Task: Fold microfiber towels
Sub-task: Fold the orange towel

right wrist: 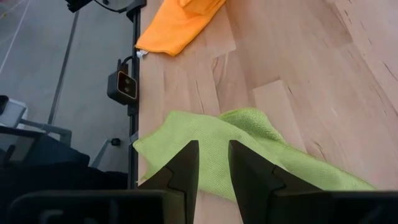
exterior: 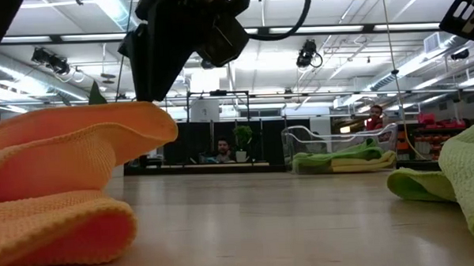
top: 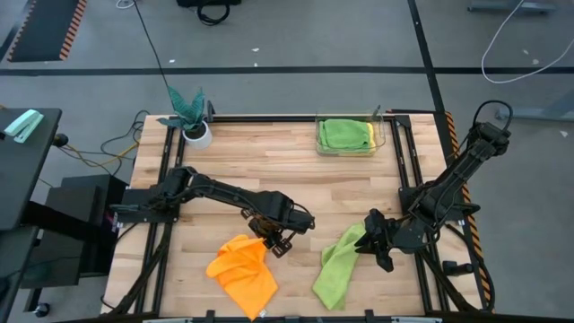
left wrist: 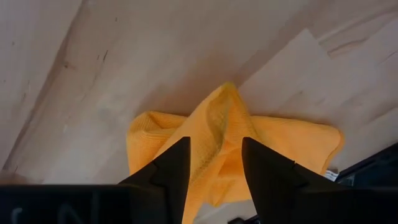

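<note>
An orange microfiber towel [top: 242, 274] lies rumpled near the table's front edge, left of centre. My left gripper [top: 276, 240] stands over its far right part, pointing steeply down and closing above a raised fold. To the right, a lime green towel [top: 336, 269] stretches from the front edge up to my right gripper [top: 375, 240], which is part open above its far end. In the low view the orange towel [exterior: 65, 178] fills the left foreground and the green one [exterior: 452, 181] the right. My left gripper is above a raised ridge of the orange towel [left wrist: 214, 155] with nothing between its two fingers, coming from above. The ridge tents up from the cloth; one layer or several, I cannot tell. The raised flap [exterior: 102, 126] arches above the rest, which lies on the table. My right gripper is above the green towel's far end [right wrist: 213, 167] with nothing between its two fingers, slanting down from the table's right side. The cloth lies below the fingers, and its near part [top: 330, 287] rests slack on the table.
A clear bin [top: 380, 135] at the back right holds folded green and yellow towels. A teal plant in a white pot [top: 193, 121] stands at the back left. Bare wood lies between the towels and the bin. People show far behind the table [exterior: 222, 149].
</note>
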Robot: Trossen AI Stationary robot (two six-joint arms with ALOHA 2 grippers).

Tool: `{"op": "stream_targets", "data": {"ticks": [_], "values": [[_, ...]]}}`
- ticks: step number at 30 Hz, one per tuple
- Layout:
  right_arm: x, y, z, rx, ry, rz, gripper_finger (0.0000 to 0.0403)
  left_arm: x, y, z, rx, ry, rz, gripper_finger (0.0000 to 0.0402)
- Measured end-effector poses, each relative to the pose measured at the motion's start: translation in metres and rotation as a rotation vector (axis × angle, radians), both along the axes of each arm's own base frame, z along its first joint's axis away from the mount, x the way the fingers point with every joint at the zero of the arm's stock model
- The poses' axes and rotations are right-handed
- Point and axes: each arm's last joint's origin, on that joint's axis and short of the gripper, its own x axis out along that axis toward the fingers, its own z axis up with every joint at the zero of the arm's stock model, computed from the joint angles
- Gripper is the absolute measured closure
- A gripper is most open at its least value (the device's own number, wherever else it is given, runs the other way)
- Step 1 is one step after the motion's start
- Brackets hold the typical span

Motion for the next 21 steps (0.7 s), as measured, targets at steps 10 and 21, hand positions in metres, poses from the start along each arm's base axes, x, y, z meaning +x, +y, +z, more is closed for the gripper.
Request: {"op": "stream_targets", "data": {"ticks": [10,21], "values": [[0.000,0.000,0.000,0.003,-0.001,-0.001,0.0308,0.006,0.002,-0.015,0.005,0.027,-0.013,0.0262],[0.000,0.000,0.000,0.001,0.000,0.000,0.0308,0.008,0.003,-0.017,-0.008,0.015,-0.013,0.0274]]}}
